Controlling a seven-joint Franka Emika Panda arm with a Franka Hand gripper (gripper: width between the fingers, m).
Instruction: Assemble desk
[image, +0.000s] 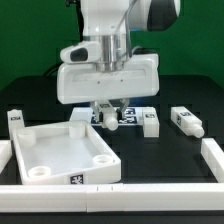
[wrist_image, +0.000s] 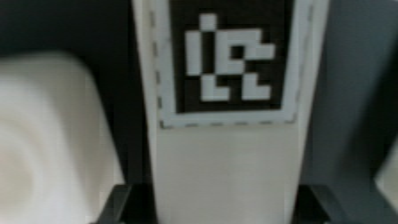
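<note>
The white rimmed desk tabletop (image: 62, 150) lies at the front on the exterior view's left, with round sockets in its corners. My gripper (image: 108, 116) hangs just behind its far right corner, fingers pointing down. In the wrist view the gripper (wrist_image: 222, 205) is shut on a white tagged desk leg (wrist_image: 222, 130). The black pads (wrist_image: 132, 203) press on both of its long sides. The leg's black-and-white tag (wrist_image: 228, 62) faces the camera. In the exterior view this leg (image: 111, 121) shows only partly below the hand, and I cannot tell whether it is off the table.
Loose legs lie on the black table: one (image: 150, 122) right of my gripper, one (image: 188, 122) further right, one (image: 14, 119) far left. White border rails (image: 212, 155) run along the front and right. The marker board (image: 134, 108) peeks out behind my hand.
</note>
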